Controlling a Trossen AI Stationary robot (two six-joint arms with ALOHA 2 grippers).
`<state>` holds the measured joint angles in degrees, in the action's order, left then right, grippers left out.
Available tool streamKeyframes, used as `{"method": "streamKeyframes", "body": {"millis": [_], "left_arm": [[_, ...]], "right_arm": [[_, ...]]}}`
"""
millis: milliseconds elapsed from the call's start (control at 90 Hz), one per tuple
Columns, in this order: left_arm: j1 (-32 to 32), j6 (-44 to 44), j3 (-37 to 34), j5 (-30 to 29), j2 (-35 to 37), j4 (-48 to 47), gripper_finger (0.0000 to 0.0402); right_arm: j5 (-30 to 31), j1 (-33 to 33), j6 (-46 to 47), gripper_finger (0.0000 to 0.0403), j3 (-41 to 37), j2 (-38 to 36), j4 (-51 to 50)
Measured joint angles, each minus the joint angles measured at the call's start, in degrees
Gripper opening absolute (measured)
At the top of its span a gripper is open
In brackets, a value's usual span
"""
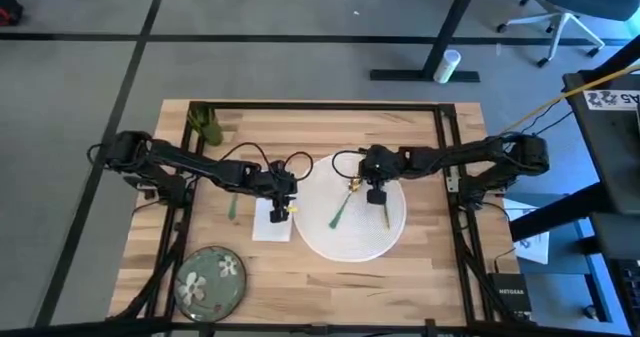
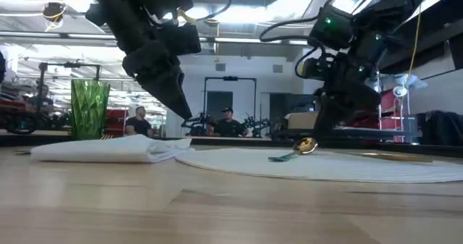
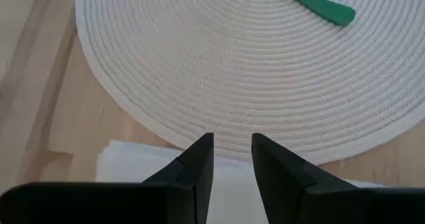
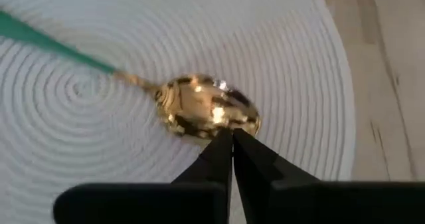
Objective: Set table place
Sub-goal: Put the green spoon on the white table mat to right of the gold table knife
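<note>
Woven round placemat (image 4: 199, 44) w/ gold spoon (image 4: 206, 111) (glossy), right gripper (image 4: 232, 141) closed above.

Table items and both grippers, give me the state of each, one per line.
Placemat: flat, no plate on it.
Spoon: lying on placemat.
Napkin: folded, beside placemat.
Plate: off placemat.
Cup: upright.
Left gripper: open, over napkin.
Right gripper: shut, at spoon bowl.

Two dark, jointed robot arms carried looping black cables. Each ended in a gripper, the left gripper (image 3: 232, 159) and right gripper (image 4: 232, 144), with black wedge-shaped fingers tapering to points.
</note>
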<state>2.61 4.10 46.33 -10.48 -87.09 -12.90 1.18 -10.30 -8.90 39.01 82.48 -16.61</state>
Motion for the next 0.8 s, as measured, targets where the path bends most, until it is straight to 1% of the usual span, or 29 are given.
{"method": "streamKeyframes", "body": {"millis": [144,267,356,478,644,800], "left_arm": [[0.0,0.2,0.0,0.0,0.0,-1.3,0.0088],[0.0,0.3,0.0,0.0,0.0,-1.2,0.0088],[0.0,0.3,0.0,0.0,0.0,-1.2,0.0088],[0.0,0.4,0.0,0.0,0.0,-1.2,0.0088],[0.0,0.8,0.0,0.0,0.0,-1.6,0.0088],[0.0,0.5,0.0,0.0,0.0,-1.5,0.0088]], "right_arm": [[-2.9,0.1,-0.4,0.0000,1.6,0.0,-8.7],[-4.3,0.1,-0.4,0.0000,1.6,0.3,-8.1],[-4.3,0.1,-0.4,0.0000,1.7,1.0,-4.6],[-5.0,0.1,-1.1,0.0000,2.3,2.8,-2.9],[-5.2,0.1,-2.0,0.0000,3.5,5.8,-4.8],[-4.0,0.1,-1.9,0.0000,3.7,6.6,-6.8]]}}
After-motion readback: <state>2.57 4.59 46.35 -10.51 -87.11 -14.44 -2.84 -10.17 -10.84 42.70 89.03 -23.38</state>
